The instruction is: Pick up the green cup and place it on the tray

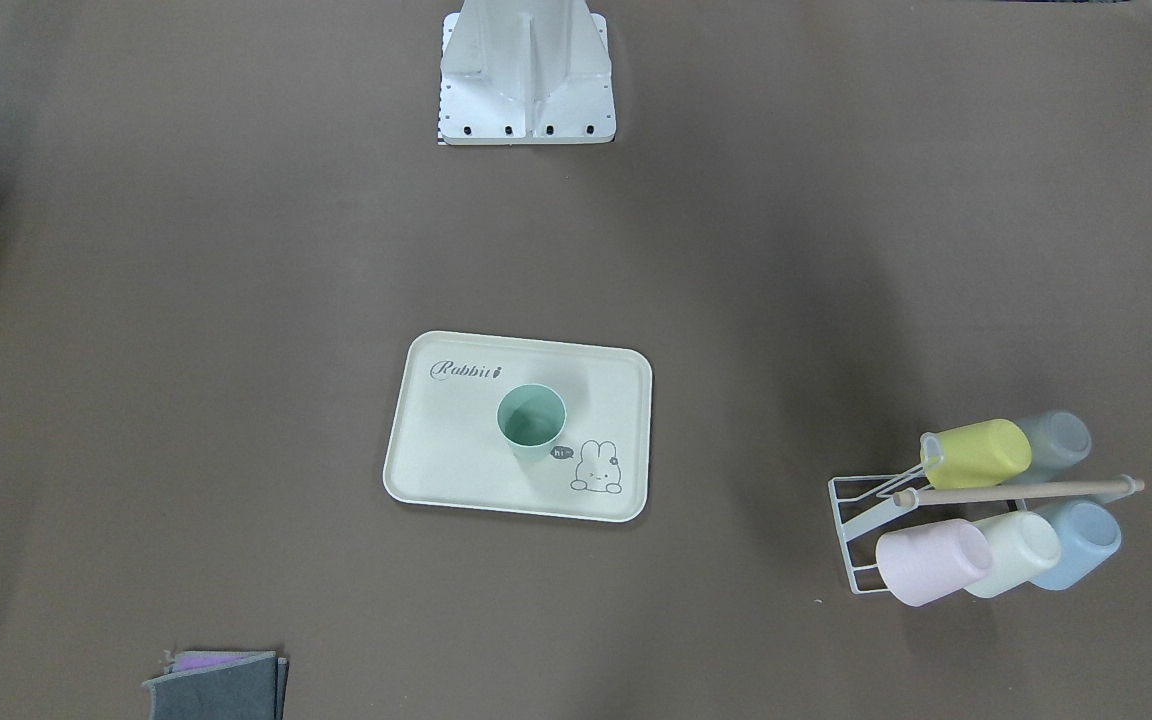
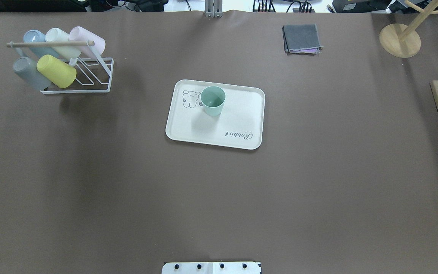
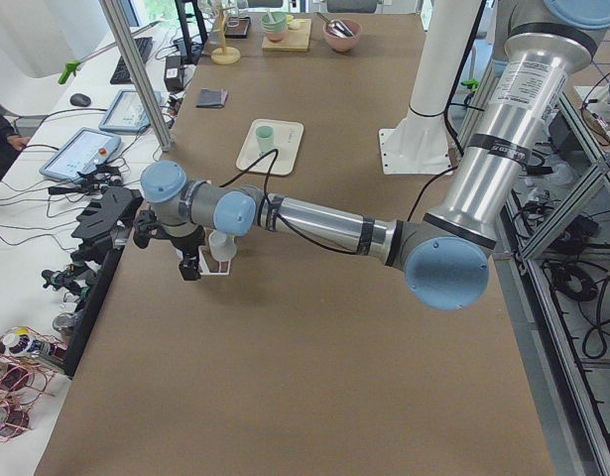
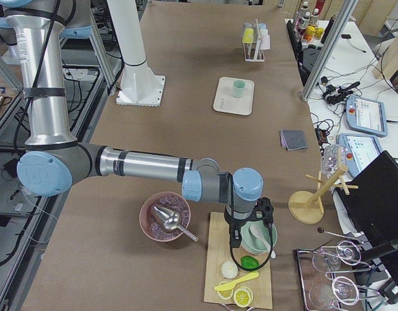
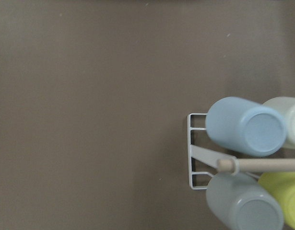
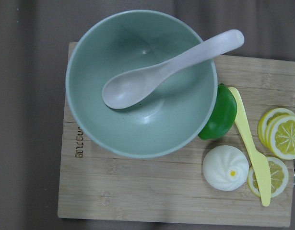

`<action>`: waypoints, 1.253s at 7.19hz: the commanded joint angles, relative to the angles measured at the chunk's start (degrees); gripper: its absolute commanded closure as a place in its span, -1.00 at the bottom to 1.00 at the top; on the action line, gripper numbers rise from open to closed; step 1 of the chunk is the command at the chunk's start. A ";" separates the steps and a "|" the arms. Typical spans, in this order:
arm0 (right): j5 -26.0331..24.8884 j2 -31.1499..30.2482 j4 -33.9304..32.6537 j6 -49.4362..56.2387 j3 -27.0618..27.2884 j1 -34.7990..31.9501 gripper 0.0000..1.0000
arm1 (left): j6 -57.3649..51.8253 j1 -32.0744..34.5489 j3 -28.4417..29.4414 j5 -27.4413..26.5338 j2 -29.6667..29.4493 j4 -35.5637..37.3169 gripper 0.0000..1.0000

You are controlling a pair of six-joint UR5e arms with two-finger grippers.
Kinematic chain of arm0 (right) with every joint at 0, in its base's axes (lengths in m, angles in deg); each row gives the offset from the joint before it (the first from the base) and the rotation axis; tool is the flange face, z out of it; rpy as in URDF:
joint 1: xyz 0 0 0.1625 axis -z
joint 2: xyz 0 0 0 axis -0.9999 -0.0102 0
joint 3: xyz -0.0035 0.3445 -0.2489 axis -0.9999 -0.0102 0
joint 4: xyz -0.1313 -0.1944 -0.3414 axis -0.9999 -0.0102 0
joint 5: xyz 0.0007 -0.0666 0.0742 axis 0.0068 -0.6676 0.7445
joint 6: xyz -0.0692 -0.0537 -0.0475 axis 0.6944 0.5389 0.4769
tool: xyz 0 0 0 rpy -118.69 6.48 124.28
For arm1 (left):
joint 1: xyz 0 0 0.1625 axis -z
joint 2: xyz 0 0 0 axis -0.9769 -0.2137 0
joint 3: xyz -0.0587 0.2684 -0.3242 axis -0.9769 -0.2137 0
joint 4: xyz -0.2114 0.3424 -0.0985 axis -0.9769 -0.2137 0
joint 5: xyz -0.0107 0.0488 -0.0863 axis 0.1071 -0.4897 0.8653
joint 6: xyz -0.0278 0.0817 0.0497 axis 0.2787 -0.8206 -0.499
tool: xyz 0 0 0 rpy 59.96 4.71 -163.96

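Note:
The green cup (image 1: 531, 420) stands upright on the cream tray (image 1: 436, 470) at the table's middle, next to the bunny drawing. It also shows in the overhead view (image 2: 213, 101) on the tray (image 2: 242, 118). Neither gripper is near it. My left gripper (image 3: 190, 264) hangs over bare table beside the cup rack at the table's left end. My right gripper (image 4: 236, 241) hangs over a green bowl at the right end. Both show only in the side views, and both are open.
A white wire rack (image 2: 89, 78) holds several pastel cups, among them a yellow-green one (image 2: 56, 71). A folded grey cloth (image 2: 302, 39) and a wooden stand (image 2: 399, 40) lie at the far right. A cutting board (image 6: 137, 191) carries a green bowl (image 6: 137, 115) with a spoon.

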 commanded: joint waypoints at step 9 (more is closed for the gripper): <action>0.79 0.05 -2.11 -8.00 4.57 0.00 -1.00 | -13.62 5.45 -1.63 1.19 11.17 2.48 -0.96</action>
